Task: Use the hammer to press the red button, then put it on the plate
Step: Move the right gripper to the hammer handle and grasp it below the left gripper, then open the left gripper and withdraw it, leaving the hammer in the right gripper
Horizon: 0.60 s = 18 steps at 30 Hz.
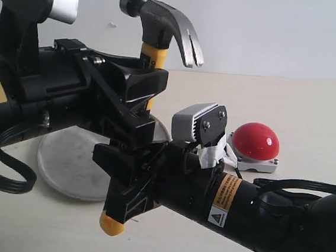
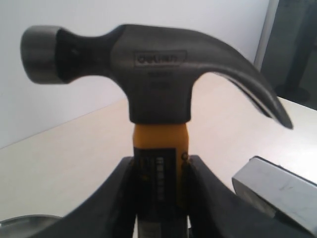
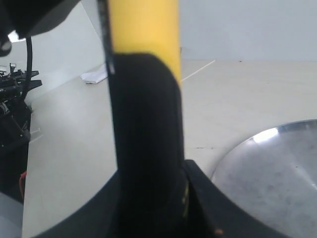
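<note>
The hammer (image 1: 160, 24) stands upright in the air, steel head on top, claw pointing right. My left gripper (image 1: 140, 90) is shut on its yellow neck (image 2: 159, 144), just under the head (image 2: 148, 69). My right gripper (image 1: 126, 178) is shut lower down on the black handle (image 3: 146, 139), with the yellow end (image 1: 111, 225) sticking out below. The red button (image 1: 256, 139) sits on the table to the right, behind my right arm and apart from the hammer. The silver plate (image 1: 69, 164) lies on the table below and behind the hammer, partly hidden by both arms.
A pale tabletop (image 1: 318, 116) runs to a white wall at the back. The right wrist's silver camera housing (image 1: 199, 122) sits between the hammer and the button. A black cable (image 1: 2, 175) hangs under the left arm over the plate's left edge.
</note>
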Motion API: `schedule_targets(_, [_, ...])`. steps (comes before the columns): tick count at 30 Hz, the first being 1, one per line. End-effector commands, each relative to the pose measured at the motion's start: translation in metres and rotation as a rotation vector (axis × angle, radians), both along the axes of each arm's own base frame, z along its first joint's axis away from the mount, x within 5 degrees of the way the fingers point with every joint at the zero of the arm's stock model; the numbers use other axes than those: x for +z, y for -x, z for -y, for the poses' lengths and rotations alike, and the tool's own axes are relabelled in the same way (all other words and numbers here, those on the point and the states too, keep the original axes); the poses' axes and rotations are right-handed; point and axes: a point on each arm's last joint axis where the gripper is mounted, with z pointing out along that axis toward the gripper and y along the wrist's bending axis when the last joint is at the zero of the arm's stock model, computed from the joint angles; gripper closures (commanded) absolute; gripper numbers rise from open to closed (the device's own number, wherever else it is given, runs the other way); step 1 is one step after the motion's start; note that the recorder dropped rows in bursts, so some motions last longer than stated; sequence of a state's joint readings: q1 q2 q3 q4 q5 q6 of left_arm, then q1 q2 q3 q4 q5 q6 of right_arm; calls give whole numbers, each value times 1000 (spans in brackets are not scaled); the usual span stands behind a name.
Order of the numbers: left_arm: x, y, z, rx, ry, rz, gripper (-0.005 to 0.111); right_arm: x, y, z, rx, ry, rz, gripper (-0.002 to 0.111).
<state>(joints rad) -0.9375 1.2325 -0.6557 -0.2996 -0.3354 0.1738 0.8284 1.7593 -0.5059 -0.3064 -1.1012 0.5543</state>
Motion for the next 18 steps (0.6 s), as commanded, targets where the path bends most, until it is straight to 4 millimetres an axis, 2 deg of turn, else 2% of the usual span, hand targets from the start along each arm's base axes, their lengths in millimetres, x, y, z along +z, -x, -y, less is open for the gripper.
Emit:
schedule_targets(1, [13,-2,-2,19,66,78,107,-1,-2,1,-20,-2,-25,108])
schedule_targets(12, [13,-1,-1,3,48,102,106,-1,1,-1,21,16,-5,108])
schedule_targets(15, [13,0,0,-8,32,108,93,-1,1,-1,28,18,-3,108])
schedule_targets(18, [17,1,-2,-8,44,116,74,-2,1,-1,26,27,-7,108])
